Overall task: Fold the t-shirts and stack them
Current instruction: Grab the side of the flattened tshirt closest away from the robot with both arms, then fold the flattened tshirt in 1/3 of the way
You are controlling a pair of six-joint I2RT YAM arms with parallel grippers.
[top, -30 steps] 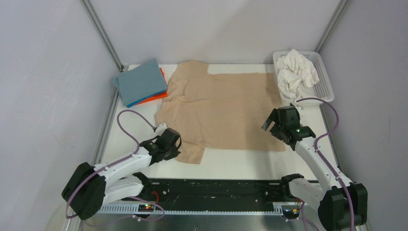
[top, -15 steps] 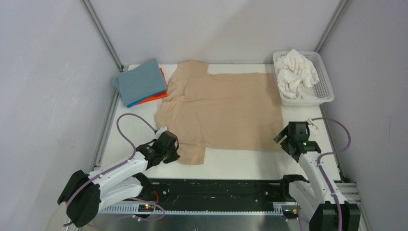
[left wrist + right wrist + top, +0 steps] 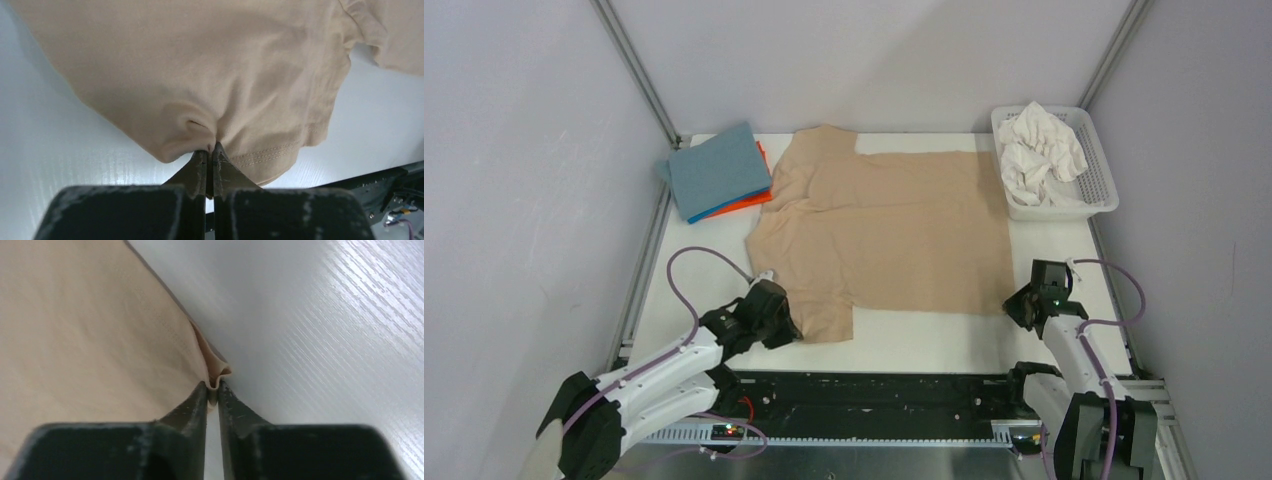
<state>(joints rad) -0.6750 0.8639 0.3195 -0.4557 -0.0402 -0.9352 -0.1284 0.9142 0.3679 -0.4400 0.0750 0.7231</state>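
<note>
The left gripper (image 3: 210, 150) has its two fingers pressed tight together on the edge of the tan t-shirt (image 3: 884, 235), pinching the near sleeve; the cloth puckers into a small crease right at the fingertips, and the sleeve's stitched hem runs just to the right of them. Beyond the tips the tan fabric spreads away smooth and flat, with bare white table (image 3: 924, 335) showing to either side of the fingers. The right gripper (image 3: 213, 387) has its fingers drawn nearly together on the shirt's bottom corner, where a little fold of hem stands up between the tips and pokes out just past them. To the left of these fingers lies the flat tan body of the shirt, its seam line running away from the tips, and to their right there is only table. From above, the shirt lies spread across the middle of the table between the two grippers, its near edge level with both pairs of fingertips. Far ahead of the left fingers sits a folded stack, a grey-blue shirt (image 3: 717, 170) on top, with an orange shirt (image 3: 752, 199) and a thin bright blue shirt (image 3: 696, 216) edge peeking out beneath. Far ahead of the right fingers, a crumpled white shirt (image 3: 1041, 145) fills the basket (image 3: 1102, 175).
</note>
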